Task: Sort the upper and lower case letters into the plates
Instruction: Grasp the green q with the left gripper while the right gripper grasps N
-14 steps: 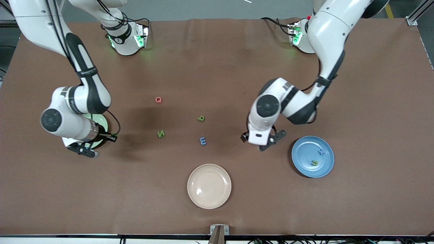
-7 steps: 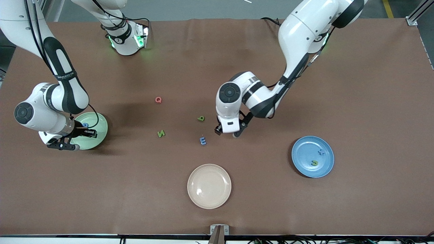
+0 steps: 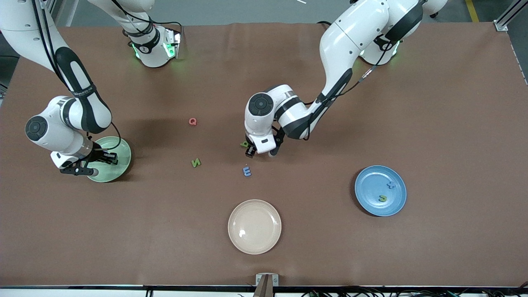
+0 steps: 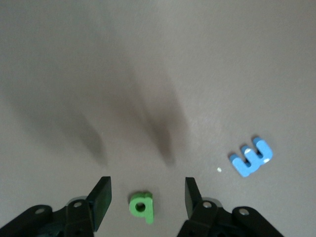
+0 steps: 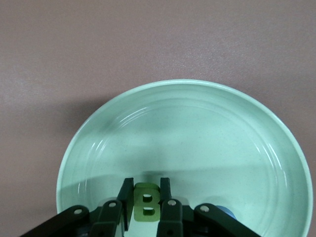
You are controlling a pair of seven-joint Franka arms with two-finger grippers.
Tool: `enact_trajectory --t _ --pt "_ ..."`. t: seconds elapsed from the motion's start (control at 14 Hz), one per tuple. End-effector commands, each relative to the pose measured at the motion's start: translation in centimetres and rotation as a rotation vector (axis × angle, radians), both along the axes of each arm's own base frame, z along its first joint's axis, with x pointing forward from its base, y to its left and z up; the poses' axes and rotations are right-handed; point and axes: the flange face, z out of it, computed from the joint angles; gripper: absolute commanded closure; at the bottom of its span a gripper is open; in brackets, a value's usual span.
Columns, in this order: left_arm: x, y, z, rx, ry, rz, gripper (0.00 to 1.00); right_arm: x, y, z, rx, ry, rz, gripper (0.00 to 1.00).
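Green lowercase letter (image 4: 141, 207), a "b" or "q" depending on how it is read: small, chunky, flat-lying on the desk (image 3: 412, 103). Looks like foam or soft plastic, so probably very light, slightly yielding, not fragile, and apt to skid if nudged from one side. Best taken across its two flat outer edges, low to the desk, both sides meeting at once. In the front view it (image 3: 244, 144) peeks out beside the left wrist, near the desk's middle.

Left gripper (image 4: 146, 195) hangs right over this letter, jaws apart and straddling it, not touching yet.

Blue E (image 3: 247, 170) lies nearer the front camera than the green letter; green N (image 3: 196, 162) and pink Q (image 3: 192, 121) sit toward the right arm's end.

Blue plate (image 3: 367, 181) holds a blue letter (image 3: 391, 185) and a green one (image 3: 383, 198). Cream plate (image 3: 239, 214) lies nearest the camera, with no letters.

Right gripper (image 5: 146, 193) is over the pale green plate (image 5: 207, 128), jaws clamped on a green B (image 5: 146, 207). Something blue (image 5: 224, 212) shows in that plate by the jaws; too hidden to name.
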Motion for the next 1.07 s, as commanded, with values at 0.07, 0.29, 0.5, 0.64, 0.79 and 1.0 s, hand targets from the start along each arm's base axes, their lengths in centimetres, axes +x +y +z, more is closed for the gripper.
enact_trajectory --t 0.07,0.29,0.5,0.64,0.79,1.0 --pt "-0.6 -2.0 -0.8 -0.039 -0.019 0.019 0.33 -0.6 0.3 0.6 0.01 0.001 0.011 0.41" --pt "-1.6 -2.7 -1.8 -0.035 -0.005 0.025 0.33 0.1 1.2 2.5 0.012 -0.004 0.019 0.0" --pt "-1.8 -2.8 -2.3 -0.039 -0.002 0.028 0.37 1.4 5.3 6.3 0.025 0.066 0.012 0.0" --pt "-2.7 -3.3 -2.9 -0.034 0.005 0.015 0.39 2.8 9.2 8.8 0.025 0.12 0.012 0.0" --pt "-2.7 -3.3 -3.4 -0.03 0.01 0.016 0.41 3.7 13.7 10.3 0.022 0.121 0.092 0.0" --pt "-2.9 -3.7 -3.3 -0.037 0.004 0.006 0.43 4.8 20.5 10.9 0.029 0.084 0.208 0.0"
